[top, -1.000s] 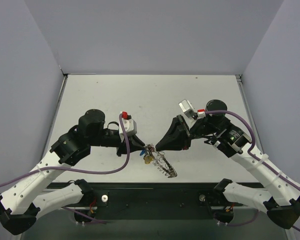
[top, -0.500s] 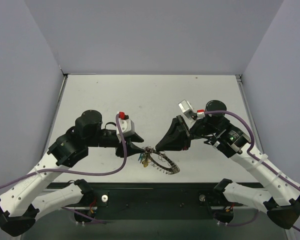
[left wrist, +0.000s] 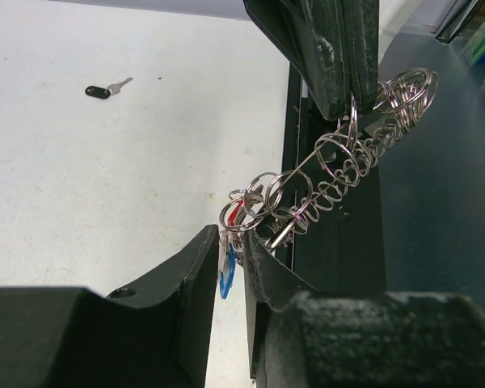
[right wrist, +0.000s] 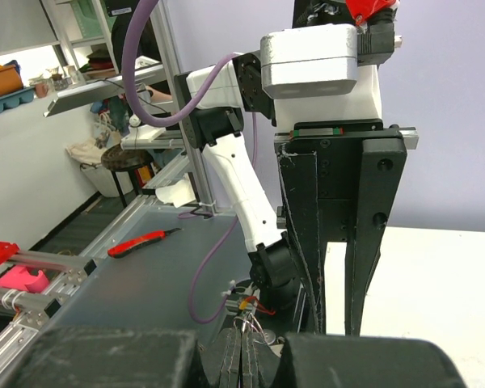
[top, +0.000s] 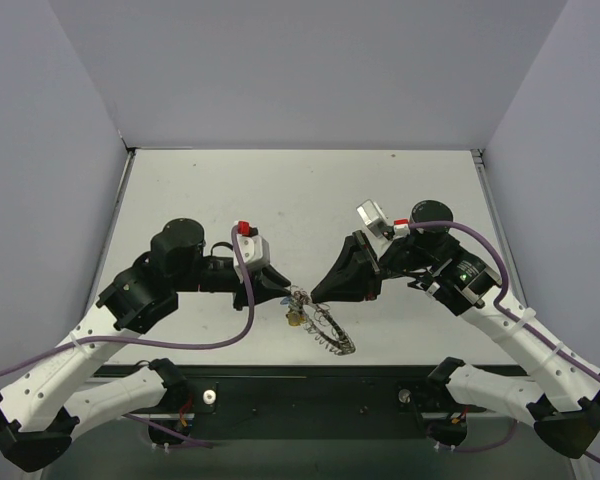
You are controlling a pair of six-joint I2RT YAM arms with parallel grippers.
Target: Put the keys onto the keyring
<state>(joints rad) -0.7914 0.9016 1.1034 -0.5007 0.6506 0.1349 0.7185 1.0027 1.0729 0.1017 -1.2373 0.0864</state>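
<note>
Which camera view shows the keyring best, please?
The left wrist view: the keyring stretches across it close up, each silvery wire loop distinct, its upper end pinched by the right gripper. The top external view shows it small and tangled; the right wrist view shows only a sliver.

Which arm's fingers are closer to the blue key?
Left. The blue key sits between the left fingers; the right fingers pinch the keyring farther up.
</note>
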